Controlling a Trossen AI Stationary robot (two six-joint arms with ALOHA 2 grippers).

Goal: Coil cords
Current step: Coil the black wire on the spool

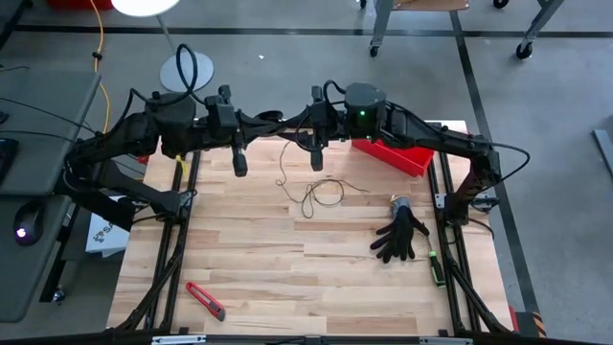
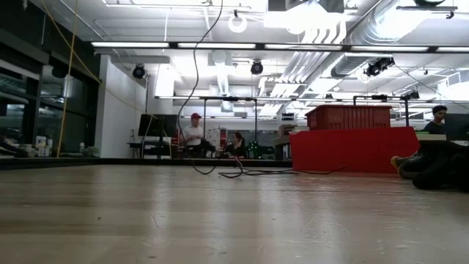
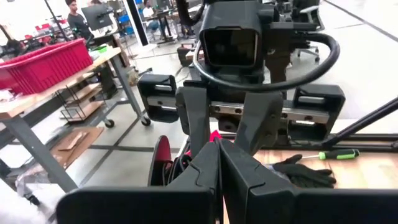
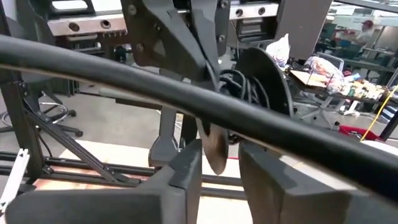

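**A:** How far along are you with the coiling?

**B:** Partway, I'd judge; look past your right gripper (image 4: 217, 165) and you see the spool (image 4: 264, 81) just ahead of its fingers, with several dark turns of cord bunched on the core; so some winding is done.

**A:** And what is left?

**B:** A fair length; from the high camera the cord (image 1: 321, 195) drops from between your two grippers, which meet nose to nose, and lies in loose loops on the table (image 1: 249, 259), below the right gripper and a little toward its arm's base; all of that has yet to go onto the spool.

**A:** What are your grippers doing?

**B:** Your left gripper (image 3: 219, 165) has its fingers pressed together; from the right wrist they come down onto the spool, so it looks pinched there, though the contact itself is partly hidden. Your right gripper's fingers stand apart with a flange edge in the gap; nothing is clamped.

**A:** So the next need?

**B:** Probably closing your right gripper on the spool's flange; it is thin, so check it really sits between the fingers.
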